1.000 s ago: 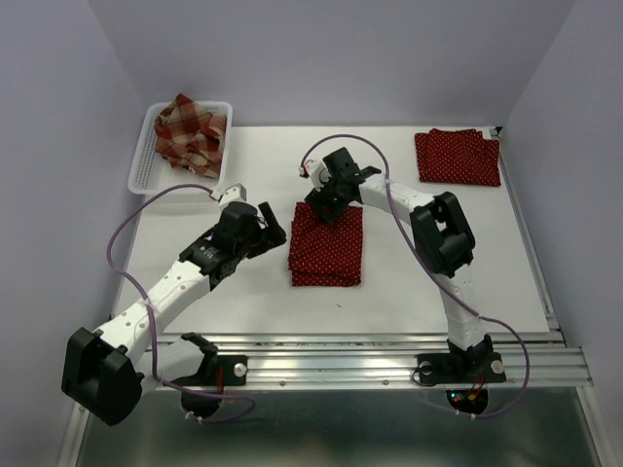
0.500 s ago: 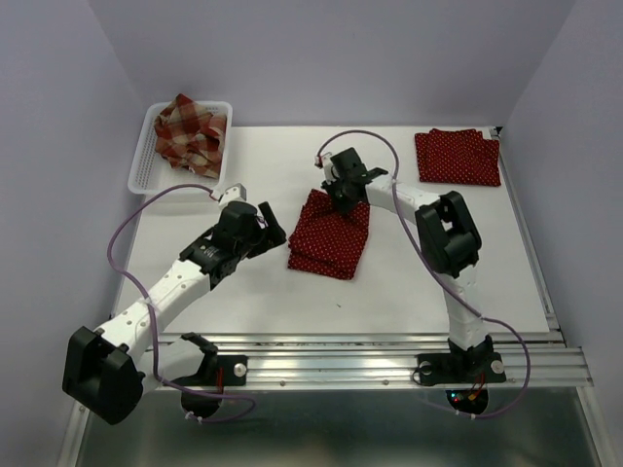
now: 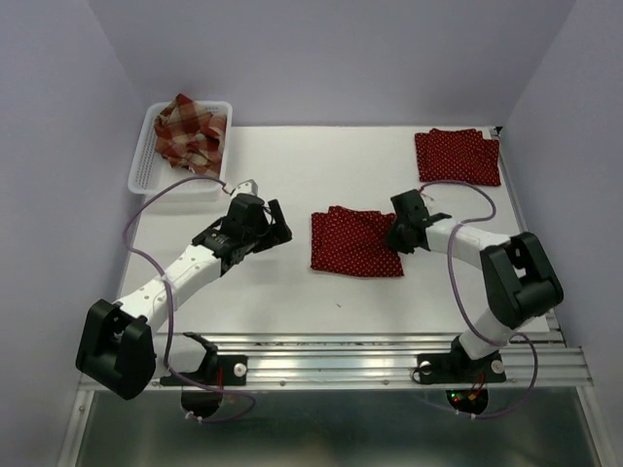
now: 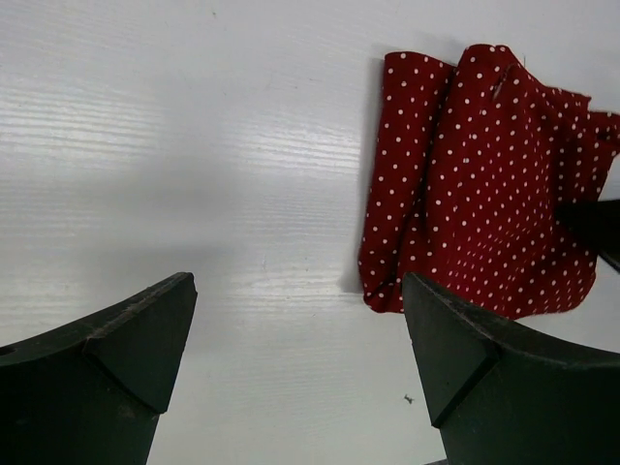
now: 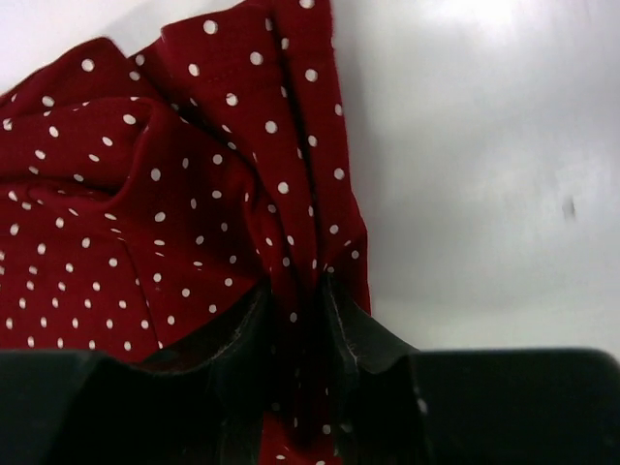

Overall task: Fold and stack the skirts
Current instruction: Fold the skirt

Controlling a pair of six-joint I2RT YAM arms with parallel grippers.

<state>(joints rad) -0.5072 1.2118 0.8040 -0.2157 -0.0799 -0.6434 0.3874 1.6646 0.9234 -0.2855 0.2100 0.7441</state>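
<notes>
A folded dark red polka-dot skirt [image 3: 352, 241] lies on the white table near the middle. My right gripper [image 3: 397, 233] is partly open at its right edge; in the right wrist view the cloth [image 5: 194, 194] bunches between the two fingers [image 5: 295, 320]. In the left wrist view the same skirt [image 4: 475, 184] lies ahead to the right. My left gripper [image 3: 277, 226] stands open left of the skirt, apart from it, nothing between its fingers [image 4: 291, 368]. A second dark red polka-dot skirt [image 3: 458, 156] lies folded at the back right. The plaid skirt [image 3: 190, 134] sits crumpled in the basket.
A white slotted basket [image 3: 146, 161] stands at the back left corner of the table [image 3: 273, 292]. Purple cables loop from both arms. The walls close in on the left, the back and the right.
My right gripper closed partway on the middle skirt and dragged it to the right and nearer, turning it. The left gripper shifted slightly right and stayed open.
</notes>
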